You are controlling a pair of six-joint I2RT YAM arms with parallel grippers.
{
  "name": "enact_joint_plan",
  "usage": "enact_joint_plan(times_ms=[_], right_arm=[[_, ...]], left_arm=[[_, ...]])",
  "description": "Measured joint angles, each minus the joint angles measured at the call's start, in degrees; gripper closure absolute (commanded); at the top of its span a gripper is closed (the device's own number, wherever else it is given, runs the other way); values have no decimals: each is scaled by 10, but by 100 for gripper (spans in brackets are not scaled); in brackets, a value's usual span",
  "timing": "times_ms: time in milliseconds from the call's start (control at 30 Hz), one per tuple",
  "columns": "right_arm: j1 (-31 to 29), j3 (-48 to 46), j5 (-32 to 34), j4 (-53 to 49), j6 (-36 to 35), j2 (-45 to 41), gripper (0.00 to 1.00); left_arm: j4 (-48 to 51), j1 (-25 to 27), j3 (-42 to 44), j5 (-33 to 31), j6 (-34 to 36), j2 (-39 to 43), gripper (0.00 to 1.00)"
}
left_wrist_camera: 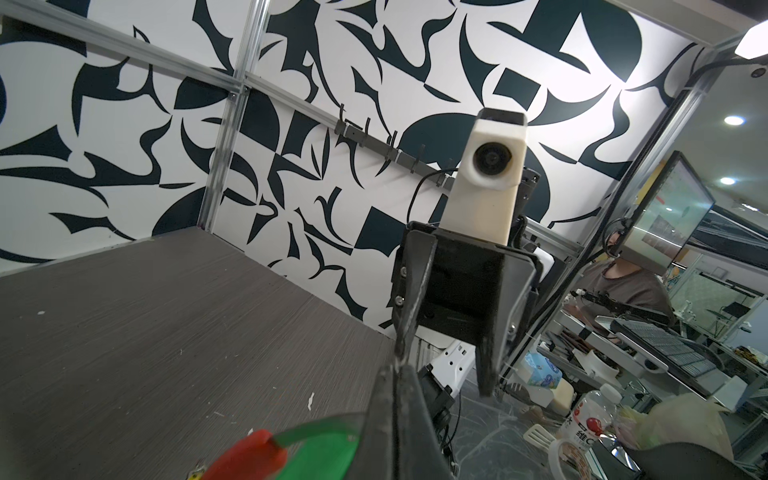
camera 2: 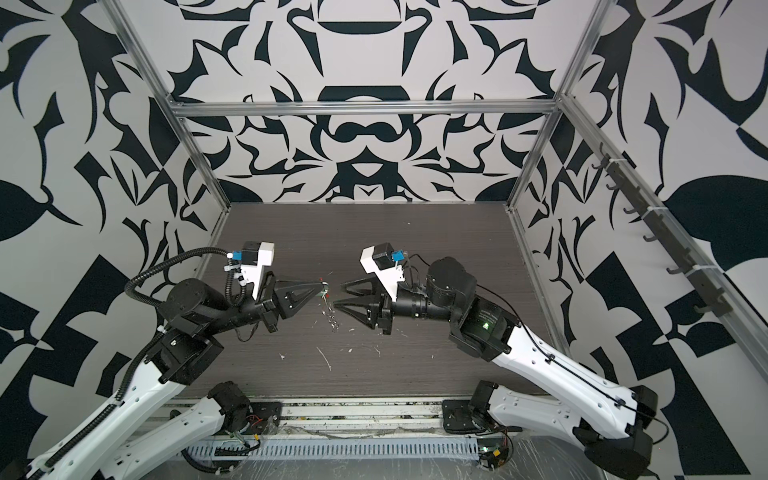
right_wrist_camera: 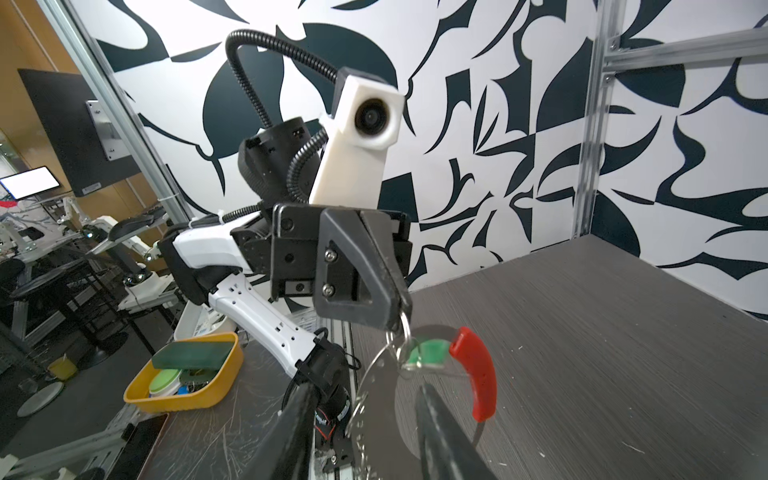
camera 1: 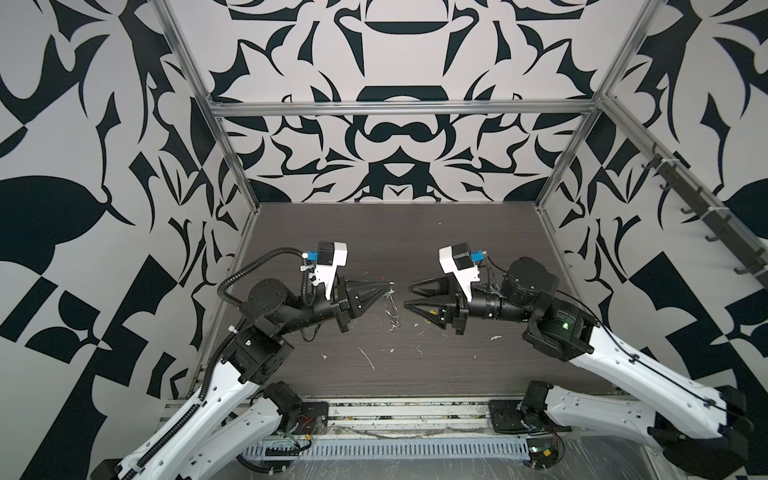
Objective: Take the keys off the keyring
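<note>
The keyring, a thin grey hoop with a red sleeve, hangs above the table from a small silver ring. My left gripper is shut on that ring at its tip, which both top views show. A green key head hangs on the hoop beside the sleeve, and the left wrist view shows it close up. My right gripper faces the left one, open and holding nothing. Its fingers stand just short of the hoop. A yellow sliver shows by the sleeve.
White flecks and scraps litter the dark wood table. A yellow tray sits outside the cell beyond the front rail. A rail of hooks runs along the right wall. Aluminium posts frame the table's corners.
</note>
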State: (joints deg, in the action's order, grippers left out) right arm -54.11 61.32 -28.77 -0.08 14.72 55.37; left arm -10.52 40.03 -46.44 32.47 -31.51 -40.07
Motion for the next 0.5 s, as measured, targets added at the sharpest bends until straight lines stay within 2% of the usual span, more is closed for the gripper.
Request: enact_joint_plan(times_ms=[300,500], right_arm=[[0,-34,19,111,66,30,60],[0,-34,9,134,89,44,68]], left_arm=[[-29,0,14,1,-2,7,100],[-36,0,17,1,-3,7,100]])
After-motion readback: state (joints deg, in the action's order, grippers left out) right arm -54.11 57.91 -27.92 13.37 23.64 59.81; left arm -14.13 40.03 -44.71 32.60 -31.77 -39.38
